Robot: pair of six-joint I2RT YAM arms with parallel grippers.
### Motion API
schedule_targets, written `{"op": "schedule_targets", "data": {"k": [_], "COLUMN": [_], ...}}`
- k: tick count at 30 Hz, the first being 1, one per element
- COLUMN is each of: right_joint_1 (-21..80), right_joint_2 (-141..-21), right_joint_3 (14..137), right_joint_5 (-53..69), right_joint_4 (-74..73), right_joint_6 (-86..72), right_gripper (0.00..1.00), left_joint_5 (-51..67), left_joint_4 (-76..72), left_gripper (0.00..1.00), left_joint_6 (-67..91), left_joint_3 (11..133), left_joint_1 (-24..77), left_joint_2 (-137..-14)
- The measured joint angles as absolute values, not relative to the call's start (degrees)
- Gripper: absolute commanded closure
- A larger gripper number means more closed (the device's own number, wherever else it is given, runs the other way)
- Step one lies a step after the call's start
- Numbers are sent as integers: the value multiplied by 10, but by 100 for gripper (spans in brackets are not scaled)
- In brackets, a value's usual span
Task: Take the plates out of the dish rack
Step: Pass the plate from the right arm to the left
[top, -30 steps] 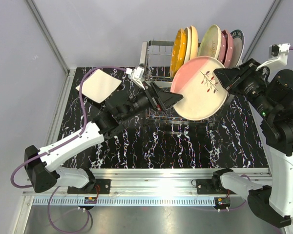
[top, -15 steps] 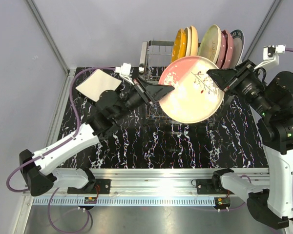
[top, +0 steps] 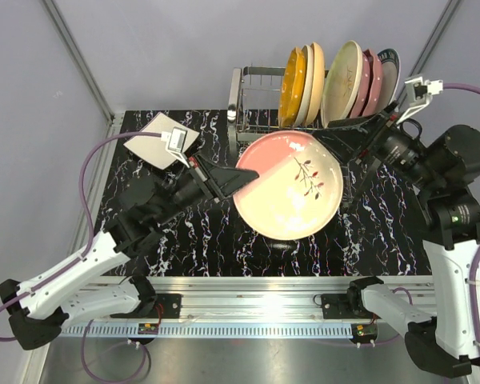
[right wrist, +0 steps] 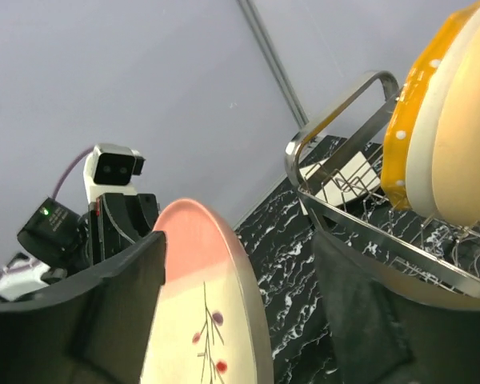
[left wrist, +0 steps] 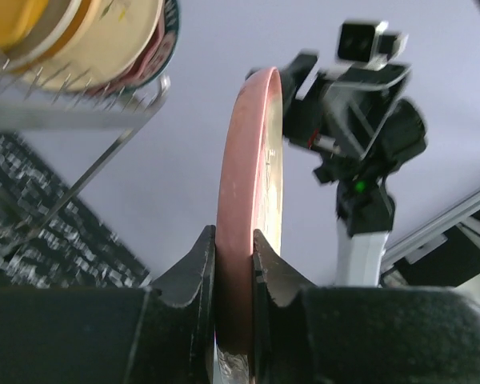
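Plate [top: 288, 186] pinched in left jaws, right jaws spread astride.

Bright, even overhead light; white glare on the front rail [top: 260, 308]; in the left wrist view the rack [left wrist: 80, 118] blurs softly.

The table [top: 216, 240] in front of me was a black top veined with white. A white square plate [top: 148, 144] lay flat on it near the far left corner. The wire dish rack [top: 256, 120] stood on it at the far edge, right of that plate and apart from it.
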State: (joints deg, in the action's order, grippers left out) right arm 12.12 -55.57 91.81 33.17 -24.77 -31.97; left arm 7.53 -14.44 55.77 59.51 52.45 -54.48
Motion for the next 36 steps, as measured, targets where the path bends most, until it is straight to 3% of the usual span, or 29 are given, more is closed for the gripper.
{"op": "schedule_targets", "data": {"k": [9,23,36], "right_joint_1": [105,97,79], "right_joint_2": [-559,-477,-417], "right_joint_3": [870,836,733], "right_joint_5": [460,430,369], "right_joint_4": [-209,-359,-434], "right_joint_6": [-244,61,166], "right_gripper": [0,0,0], "left_joint_5": [42,-52,-168], "left_joint_4": [-39,176,369], "left_gripper": [100,100,100], "left_joint_6": [535,450,392], "left_joint_3": [540,547,536], "left_joint_1": [517,485,485], "left_joint_2": [-441,-290,-215]}}
